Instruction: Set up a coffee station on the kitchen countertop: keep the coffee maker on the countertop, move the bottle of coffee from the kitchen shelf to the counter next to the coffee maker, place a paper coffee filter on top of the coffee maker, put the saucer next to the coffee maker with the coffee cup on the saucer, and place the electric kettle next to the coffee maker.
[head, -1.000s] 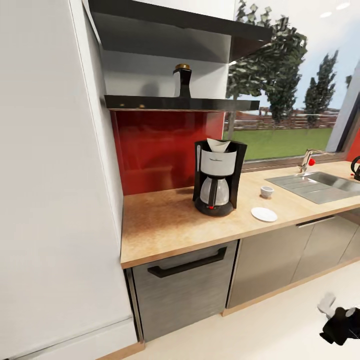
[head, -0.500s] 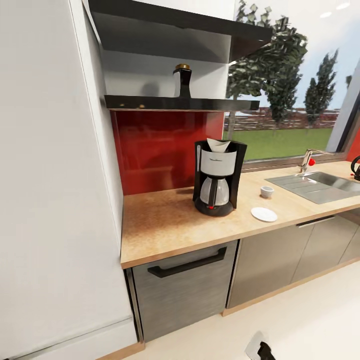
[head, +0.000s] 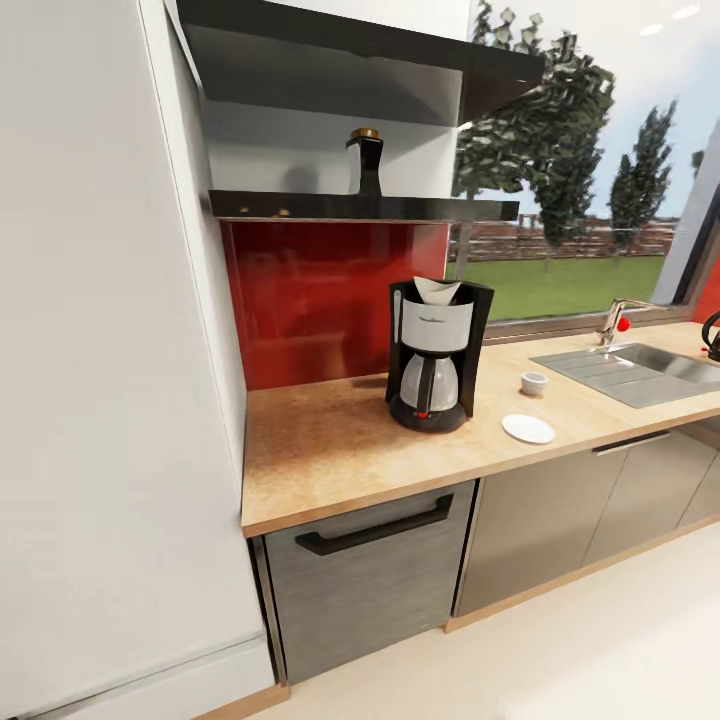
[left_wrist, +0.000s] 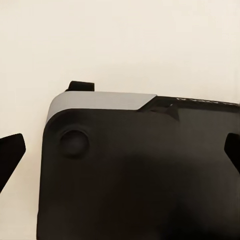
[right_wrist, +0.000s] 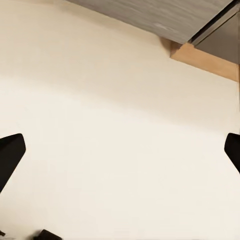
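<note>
a black and white coffee maker (head: 436, 355) stands upright on the wooden surface (head: 330, 450), a white paper filter (head: 437, 290) in its top. just beside it lie a small white cup (head: 534, 383) and an empty white saucer (head: 528, 429), apart. a dark bottle (head: 366, 160) stands on the shelf (head: 300, 205) above. a black kettle (head: 712, 335) sits at the far edge.

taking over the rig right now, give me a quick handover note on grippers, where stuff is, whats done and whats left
Left gripper: open, empty, over the robot's dark base.
Right gripper: open, empty, over the floor.
Coffee maker on the countertop, paper filter already on top: done.
Bottle of coffee is on the shelf: to move.
Coffee cup and saucer lie right of the maker, apart: cup goes on saucer.
Electric kettle is at the far right edge, past the sink: to bring over.
</note>
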